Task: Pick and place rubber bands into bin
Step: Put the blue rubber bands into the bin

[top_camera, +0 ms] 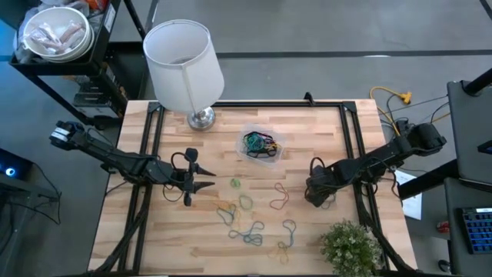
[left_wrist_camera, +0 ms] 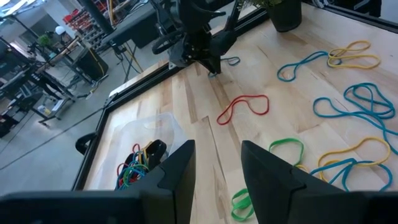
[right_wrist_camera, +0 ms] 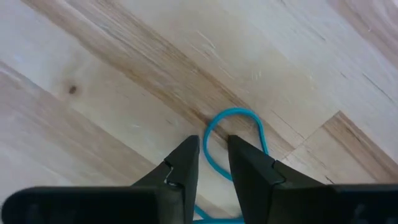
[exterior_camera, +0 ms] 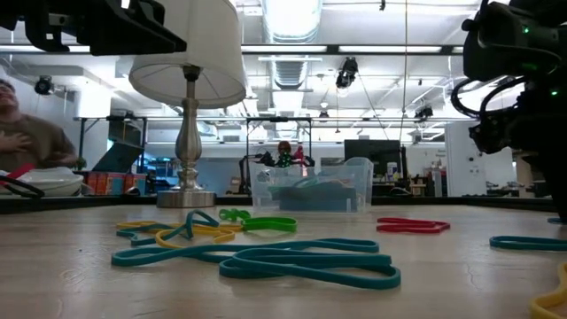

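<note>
The right gripper [right_wrist_camera: 212, 163] is down at the light wooden tabletop [top_camera: 315, 238], its two dark fingers a narrow gap apart and straddling one strand of a thin blue rubber band [right_wrist_camera: 231, 127], whose closed loop lies on the wood just ahead of the fingertips. The pads have not visibly met on the strand, so it reads as bracketed, not yet pinched.

The left gripper [top_camera: 201, 178] hangs over the other side of the table with its fingers spread and nothing between them. Straight ahead of it (looking past its fingers) lie a thin green rubber band [left_wrist_camera: 287, 150] nearest, a thin red rubber band [left_wrist_camera: 244, 109] farther out, and tangled blue and yellow loops [left_wrist_camera: 348, 118] off to one side. Beyond the red one stands the right arm.

The small clear plastic bin [top_camera: 262, 144] sits well apart from the right gripper, between the two arms and nearer the tall white lampshade on its chrome base [top_camera: 184, 65]. A dark knot of mixed bands already lies inside it.

A small green potted plant [top_camera: 350, 246] stands just beside the right gripper, at the table's corner.
</note>
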